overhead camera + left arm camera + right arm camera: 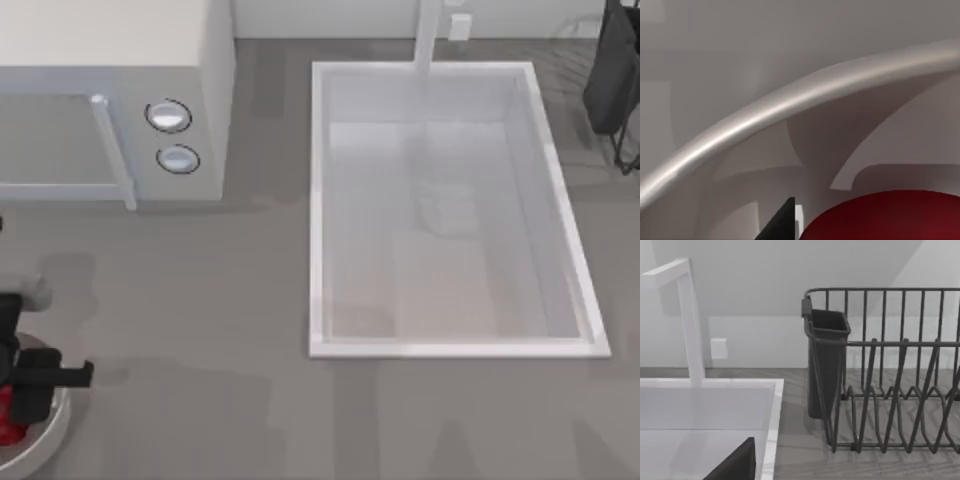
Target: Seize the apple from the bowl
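Note:
The white bowl (58, 425) sits at the table's front left corner, partly cut off by the top view's edge. The red apple (9, 430) lies inside it. My left gripper (14, 402) hangs low over the bowl, directly above the apple and covering most of it. The left wrist view looks into the bowl: its thick rim (790, 102) arcs across, the apple (890, 217) lies close below, and one dark fingertip (782, 225) stands beside the apple. My right arm (612, 75) is parked at the front right.
A microwave (110, 100) stands at the back left. A large white sink basin (320, 200) with a faucet (428, 35) takes up the middle right. A dark wire dish rack (900, 390) with a cutlery holder (826, 360) stands beside the sink.

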You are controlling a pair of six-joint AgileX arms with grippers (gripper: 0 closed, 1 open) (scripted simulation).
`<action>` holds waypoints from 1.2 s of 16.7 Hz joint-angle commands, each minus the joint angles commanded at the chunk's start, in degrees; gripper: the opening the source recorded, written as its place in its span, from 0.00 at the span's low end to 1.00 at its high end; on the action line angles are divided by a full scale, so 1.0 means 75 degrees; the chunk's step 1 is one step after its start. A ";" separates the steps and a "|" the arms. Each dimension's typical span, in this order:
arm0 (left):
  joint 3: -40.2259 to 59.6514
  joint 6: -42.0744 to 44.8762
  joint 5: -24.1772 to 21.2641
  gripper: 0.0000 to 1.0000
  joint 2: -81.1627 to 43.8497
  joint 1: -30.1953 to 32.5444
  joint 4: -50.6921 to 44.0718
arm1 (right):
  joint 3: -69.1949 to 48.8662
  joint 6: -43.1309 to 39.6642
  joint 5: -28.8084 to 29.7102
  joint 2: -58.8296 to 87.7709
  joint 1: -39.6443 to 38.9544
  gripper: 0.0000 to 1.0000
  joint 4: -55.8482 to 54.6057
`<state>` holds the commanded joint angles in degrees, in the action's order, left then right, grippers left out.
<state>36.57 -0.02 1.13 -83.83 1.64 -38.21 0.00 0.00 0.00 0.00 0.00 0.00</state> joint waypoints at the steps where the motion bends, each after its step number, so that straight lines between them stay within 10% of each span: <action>1: 0.0086 -0.0002 0.0000 0.00 -0.0011 0.0002 -0.0088 | 0.0000 0.0000 0.0000 0.0000 0.0000 1.00 0.0000; 20: 0.7494 -0.0141 0.0010 0.00 0.0480 0.0134 -0.7974 | 0.0000 0.0000 0.0000 0.0000 0.0000 1.00 0.0000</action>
<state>92.78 -1.07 1.20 -80.23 2.64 -98.02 0.00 0.00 0.00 0.00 0.00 0.00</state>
